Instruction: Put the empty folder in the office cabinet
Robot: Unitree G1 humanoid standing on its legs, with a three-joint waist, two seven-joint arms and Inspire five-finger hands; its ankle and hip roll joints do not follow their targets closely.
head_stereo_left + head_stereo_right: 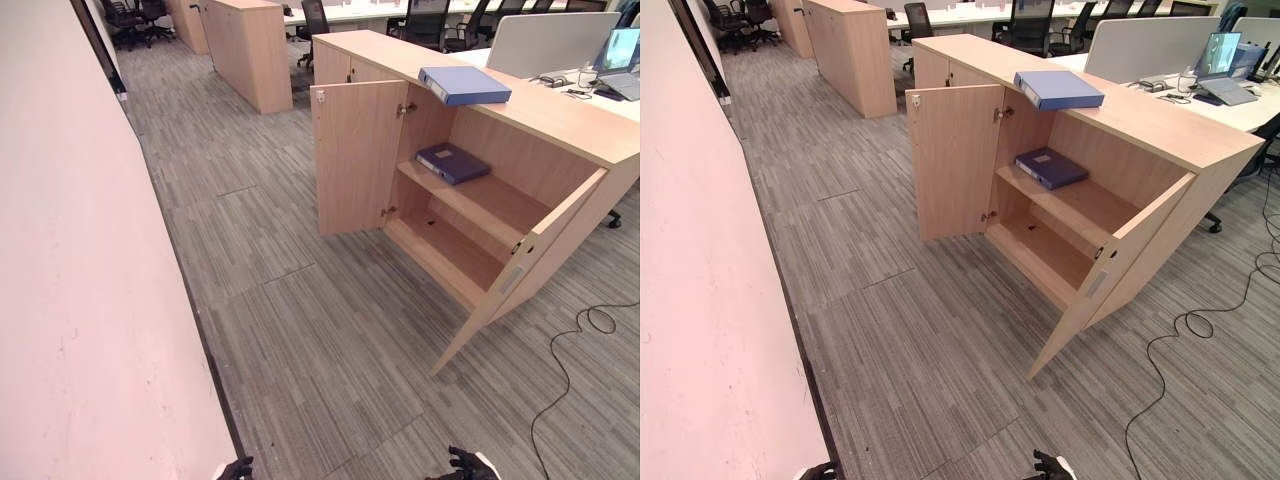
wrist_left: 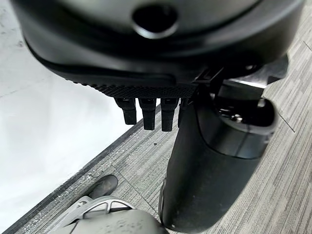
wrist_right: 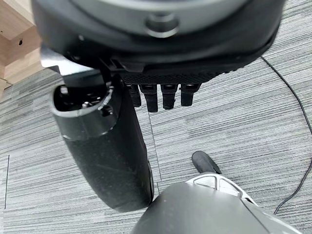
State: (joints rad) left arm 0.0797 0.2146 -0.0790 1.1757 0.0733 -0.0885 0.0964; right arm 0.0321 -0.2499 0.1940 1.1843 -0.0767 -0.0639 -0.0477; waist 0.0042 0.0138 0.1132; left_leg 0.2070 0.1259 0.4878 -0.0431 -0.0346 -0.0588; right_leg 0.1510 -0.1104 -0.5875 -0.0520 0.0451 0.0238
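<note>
Folder (image 1: 464, 85), light blue, lies flat on top of the cabinet (image 1: 560, 120), near its front edge and above the open compartment. A 2nd, darker folder (image 1: 452, 162) already lies on the upper shelf (image 1: 490, 200) inside. Which of the 2 is the empty one cannot be told; the one on top is the likely task item, since it is still outside.

Both doors stand open: the left door (image 1: 355, 160) swung wide, the right door (image 1: 520, 270) angled out toward the floor (image 1: 300, 330). The lower shelf (image 1: 445, 255) is bare.

The left hand (image 1: 236, 469) and right hand (image 1: 468, 465) hang low at the bottom edge of the eye views, well apart from the cabinet. In each wrist view the fingers (image 2: 146, 113) point straight down, relaxed, holding nothing; the right fingers (image 3: 163, 96) read the same.

The step in hand looks like the approach, with no grasp begun. The next move calls for stepping closer to the cabinet, raising a hand to the top and getting fingers round the folder's edge, probably at the part overhanging or nearest the front, then lowering it onto a shelf between the doors.

No writing or labels on either folder can be read.
</note>
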